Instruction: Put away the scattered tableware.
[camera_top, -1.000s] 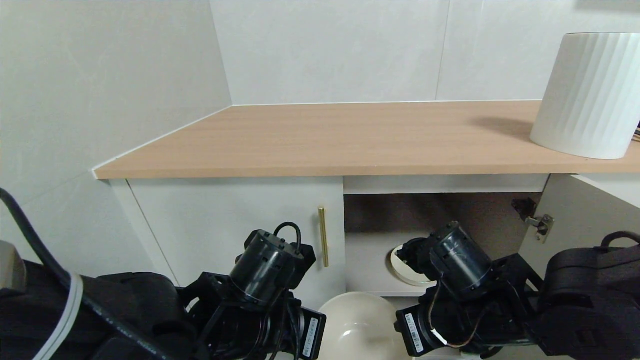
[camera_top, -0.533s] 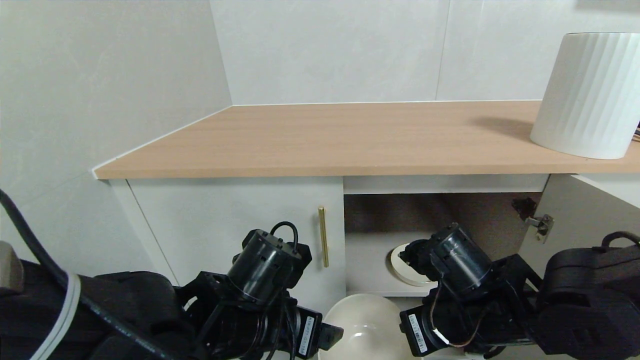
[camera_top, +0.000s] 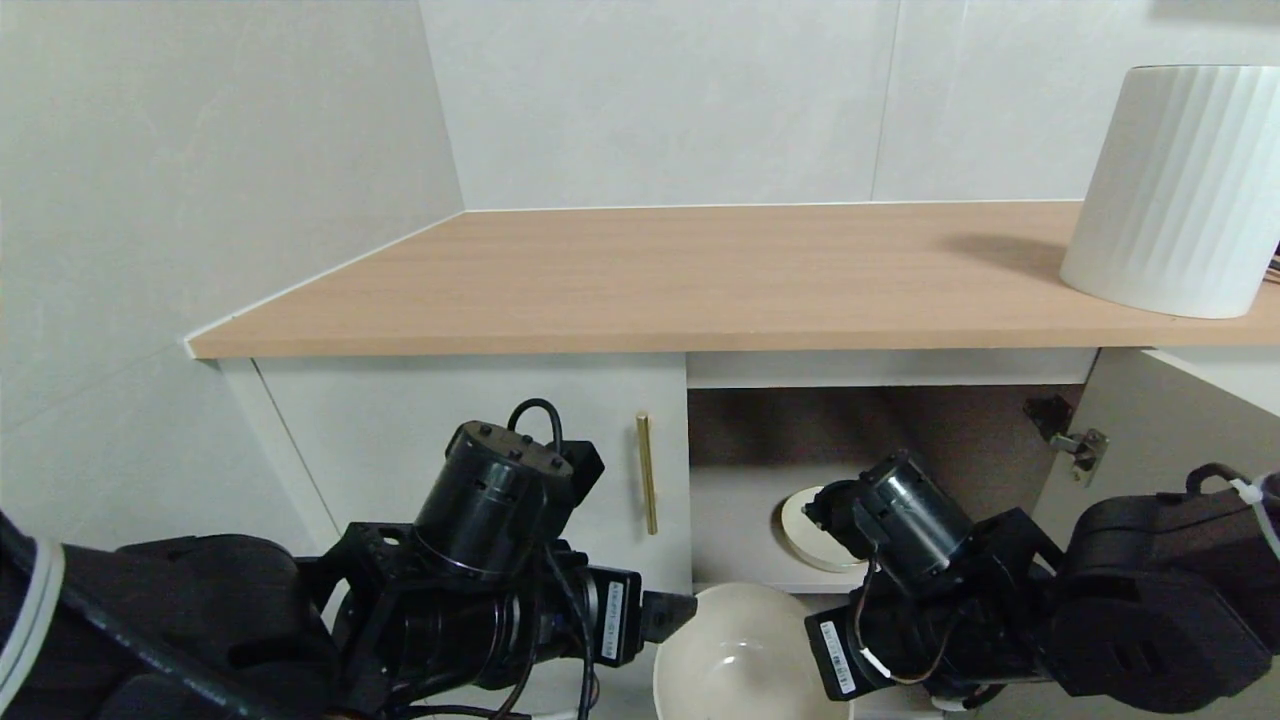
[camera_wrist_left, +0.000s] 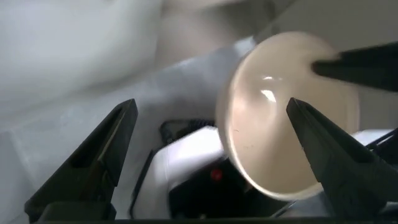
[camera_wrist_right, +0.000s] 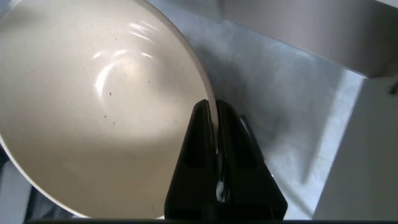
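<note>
Bowl (camera_top: 730, 650) cut off at head view's bottom edge, plate (camera_top: 805, 525) in cabinet (camera_top: 730, 510) half hidden behind right arm (camera_top: 920, 530), white ribbed cylinder (camera_top: 1180, 190) cropped at right edge.

Even, soft indoor light; walls bright. The ribbed white container (camera_top: 1175, 190) throws a soft shadow leftward on the countertop (camera_top: 700, 270). Open cabinet interior (camera_top: 860, 425) is dim. Glare spots on the cream bowl (camera_wrist_right: 93, 112). Left wrist view blurry.

It looks like a home kitchen: a wooden countertop (camera_top: 700, 280) against pale tiled walls (camera_top: 650, 100), white cupboards (camera_top: 400, 430) beneath with a brass handle (camera_top: 646, 470), and a plate (camera_top: 800, 530) on the open cupboard's shelf (camera_top: 725, 540).
</note>
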